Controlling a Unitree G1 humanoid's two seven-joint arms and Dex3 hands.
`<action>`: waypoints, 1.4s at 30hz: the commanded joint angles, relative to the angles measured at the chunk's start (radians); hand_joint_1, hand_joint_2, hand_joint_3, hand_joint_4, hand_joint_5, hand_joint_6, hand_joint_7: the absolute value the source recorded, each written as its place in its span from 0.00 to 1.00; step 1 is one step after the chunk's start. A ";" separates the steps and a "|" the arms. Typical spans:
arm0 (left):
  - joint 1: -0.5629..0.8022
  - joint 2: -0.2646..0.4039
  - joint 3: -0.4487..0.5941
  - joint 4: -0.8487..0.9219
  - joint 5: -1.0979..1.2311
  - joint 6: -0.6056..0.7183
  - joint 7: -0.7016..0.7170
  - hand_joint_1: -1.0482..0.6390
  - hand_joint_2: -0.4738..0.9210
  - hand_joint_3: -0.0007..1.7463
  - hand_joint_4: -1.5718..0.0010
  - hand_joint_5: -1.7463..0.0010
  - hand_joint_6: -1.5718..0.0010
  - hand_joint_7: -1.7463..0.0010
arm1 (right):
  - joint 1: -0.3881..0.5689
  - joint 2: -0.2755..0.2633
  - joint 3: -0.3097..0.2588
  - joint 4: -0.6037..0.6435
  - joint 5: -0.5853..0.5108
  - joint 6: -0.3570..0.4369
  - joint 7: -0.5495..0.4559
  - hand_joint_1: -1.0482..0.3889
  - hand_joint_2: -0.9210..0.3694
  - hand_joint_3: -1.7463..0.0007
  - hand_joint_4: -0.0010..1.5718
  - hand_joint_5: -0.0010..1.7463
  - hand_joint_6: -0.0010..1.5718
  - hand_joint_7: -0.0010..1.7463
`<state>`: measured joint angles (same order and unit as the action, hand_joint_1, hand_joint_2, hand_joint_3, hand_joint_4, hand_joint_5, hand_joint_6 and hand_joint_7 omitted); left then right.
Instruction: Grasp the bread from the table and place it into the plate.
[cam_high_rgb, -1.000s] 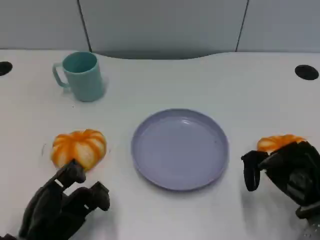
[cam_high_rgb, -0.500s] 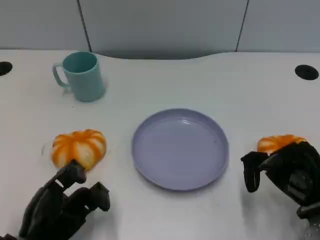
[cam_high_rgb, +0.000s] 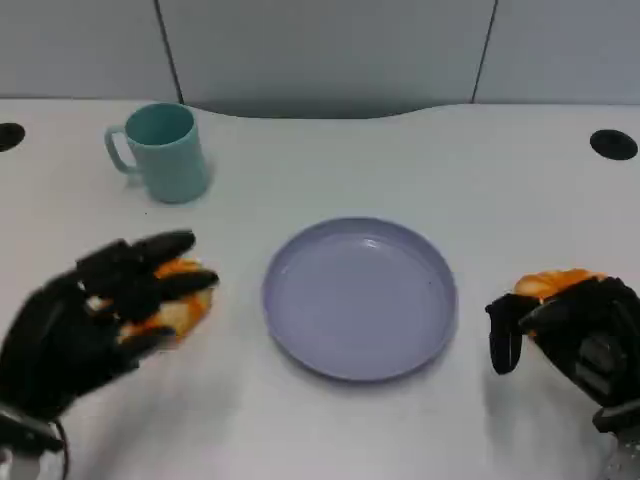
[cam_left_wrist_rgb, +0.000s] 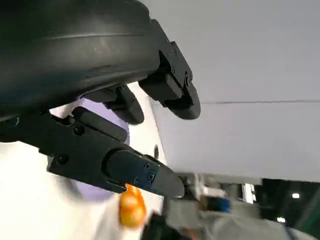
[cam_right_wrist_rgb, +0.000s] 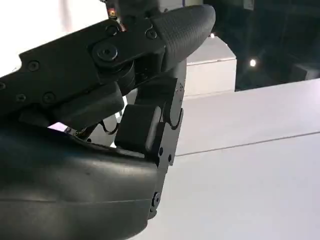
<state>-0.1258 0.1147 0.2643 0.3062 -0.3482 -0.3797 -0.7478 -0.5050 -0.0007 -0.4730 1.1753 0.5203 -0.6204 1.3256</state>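
When we look down from the head, we see a smooth white desk (cam_high_rgb: 400, 160) with a pale grey wall behind it and a dark round hole near each far corner. A light purple plate (cam_high_rgb: 360, 297) sits in the middle, and a teal mug (cam_high_rgb: 160, 152) stands far back on the left. Our left hand (cam_high_rgb: 90, 320) reaches over one orange bread (cam_high_rgb: 170, 300), with its fingers (cam_high_rgb: 150, 246) spread apart above it. Most of that bread is hidden, so we cannot tell if the hand touches it. Our right hand (cam_high_rgb: 575, 335) has its fingers curled in, and a second orange bread (cam_high_rgb: 555, 282) peeks out just behind it. We cannot tell if they touch. Both hands are blurry or cut off at the picture's edge. Looking from the left wrist, we see a fuzzy orange blob past the dark fingers.
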 joint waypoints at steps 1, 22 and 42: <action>-0.114 0.115 -0.012 0.104 0.246 -0.235 0.162 0.17 1.00 0.04 0.78 0.88 0.72 1.00 | -0.004 0.013 -0.018 0.002 0.017 -0.036 0.005 0.37 0.00 0.99 0.67 0.78 0.90 0.01; -0.502 0.219 -0.369 0.962 0.777 -0.163 0.757 0.00 1.00 0.08 0.93 1.00 0.91 1.00 | 0.055 0.033 0.000 -0.079 0.052 -0.002 0.069 0.40 0.00 1.00 0.64 0.81 0.89 0.01; -0.546 0.192 -0.440 1.013 0.770 -0.090 0.921 0.52 0.96 0.01 0.34 0.84 0.34 0.94 | 0.111 0.053 0.048 -0.157 0.010 -0.095 -0.033 0.41 0.00 0.95 0.64 0.81 0.67 0.45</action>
<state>-0.6633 0.2851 -0.1857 1.3192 0.4346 -0.4166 0.1650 -0.4029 0.0693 -0.4348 1.0343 0.5471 -0.6857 1.3196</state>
